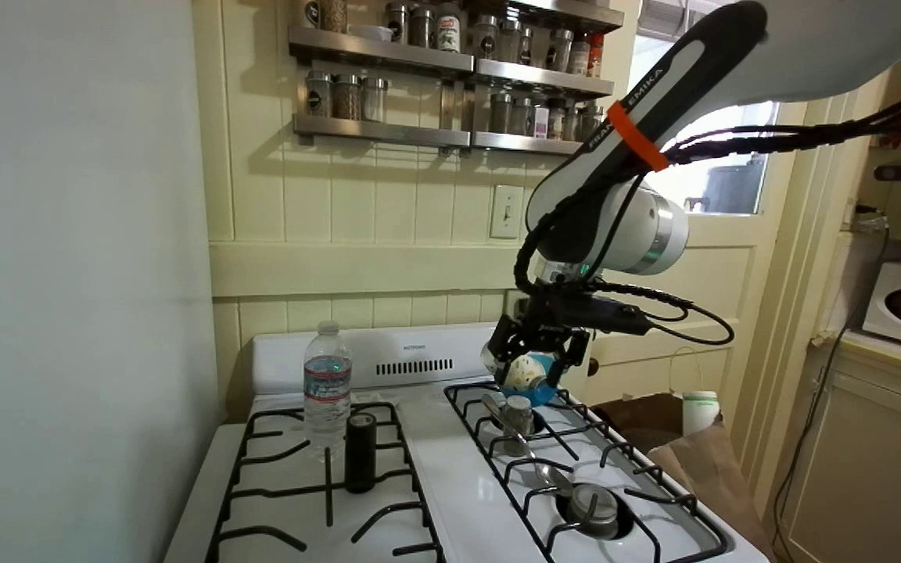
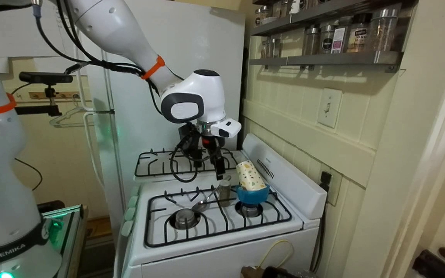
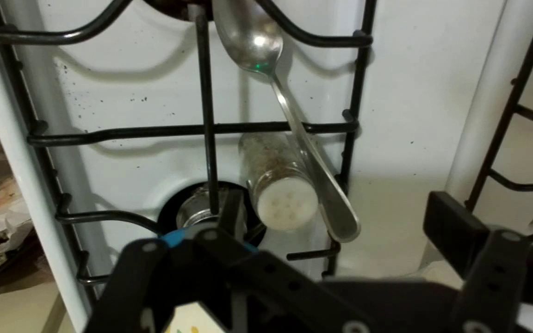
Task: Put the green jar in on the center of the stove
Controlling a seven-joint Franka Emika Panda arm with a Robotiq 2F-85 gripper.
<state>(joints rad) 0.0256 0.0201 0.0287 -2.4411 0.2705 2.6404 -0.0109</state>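
Can make out the green jar (image 3: 275, 178) near the middle of the wrist view, short and cylindrical, with a see-through wall of dull grey-green, brownish flecks inside and a round off-white top pricked with small holes. Stands upright in both exterior views, among the bars of the black grate (image 3: 155, 132) on the stove (image 1: 450, 469), close beside its flat white middle strip. Has a burner (image 3: 197, 208) just off to its lower left in the wrist view, and a spoon (image 3: 312, 155) slanting along its right side toward the lower right; cannot tell if touching. Shares the grate with a blue bowl (image 2: 252, 197) and, tilted in it, a speckled cup (image 2: 250, 175), right of the middle in an exterior view. Can see the pincer (image 3: 336, 208) above, with fingers well apart, at lower middle and lower right of the wrist view, and the jar's pale top between them, nearer the former, clear of both
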